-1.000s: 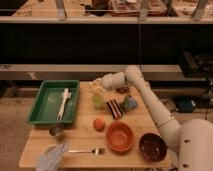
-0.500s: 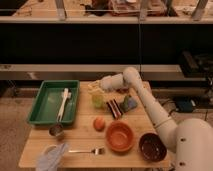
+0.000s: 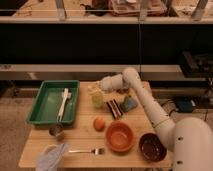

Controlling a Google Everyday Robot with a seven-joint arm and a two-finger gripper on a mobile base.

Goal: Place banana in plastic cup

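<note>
The light-green plastic cup (image 3: 97, 101) stands on the wooden table (image 3: 80, 137), just right of the green tray. My gripper's pale yellow fingers show right above the cup's rim. My gripper reaches in from the right and hangs just over the cup. I cannot tell whether the banana is inside the cup.
A green tray (image 3: 46, 107) holding a white utensil (image 3: 64, 101) sits at the left. A steel cup (image 3: 56, 131), an orange fruit (image 3: 99, 123), an orange bowl (image 3: 120, 136), a dark bowl (image 3: 151, 147), a fork (image 3: 91, 150), a crumpled cloth (image 3: 52, 157), a dark packet (image 3: 115, 108) and a blue-green sponge (image 3: 130, 104) surround the cup.
My gripper has shifted slightly left and lower, closer over the green cup. Nothing else on the table has moved.
</note>
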